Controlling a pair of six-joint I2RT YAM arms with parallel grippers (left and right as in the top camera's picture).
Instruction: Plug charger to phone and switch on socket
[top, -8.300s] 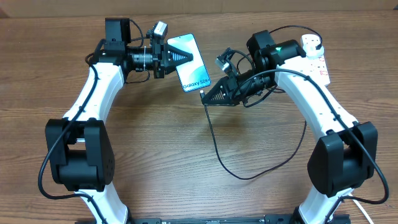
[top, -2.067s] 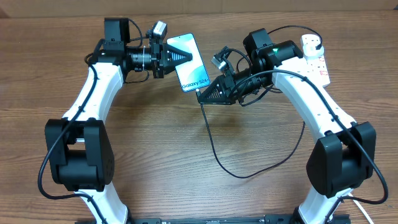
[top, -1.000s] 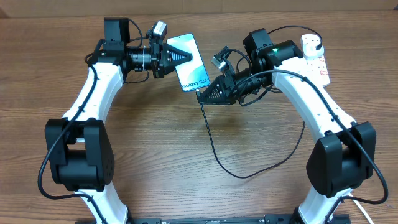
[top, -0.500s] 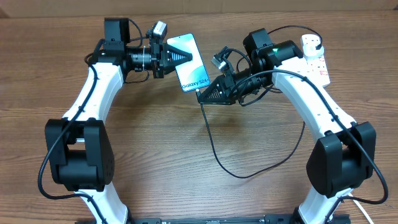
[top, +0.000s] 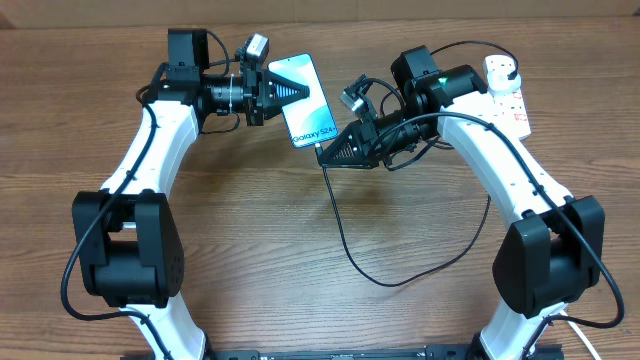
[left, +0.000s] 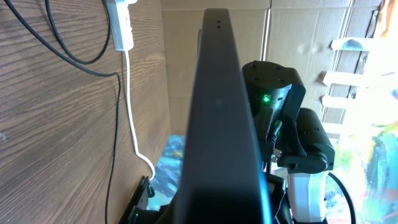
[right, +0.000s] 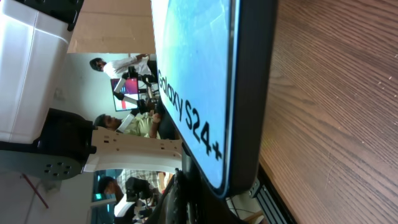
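Observation:
The phone (top: 306, 100) is held off the table, tilted, its teal screen reading "Galaxy S24+". My left gripper (top: 284, 90) is shut on its upper left side. My right gripper (top: 327, 152) is shut on the connector end of the charger (top: 343, 232), right at the phone's lower edge; the tip itself is hidden. The black cable loops over the table and back to the white socket (top: 512, 98) at the far right. In the right wrist view the phone screen (right: 193, 74) shows in the middle of the frame. In the left wrist view the phone (left: 222, 118) shows edge-on.
The socket's thick white cord (left: 128, 106) trails off beside the strip in the left wrist view. The charger's slack loop lies on the wooden table (top: 250, 250) between the two arm bases. Cardboard panels stand behind the table.
Since the oldest frame my right gripper has moved slightly left and up to the phone's lower edge with the connector. Nothing has visibly moved over the last two seconds.

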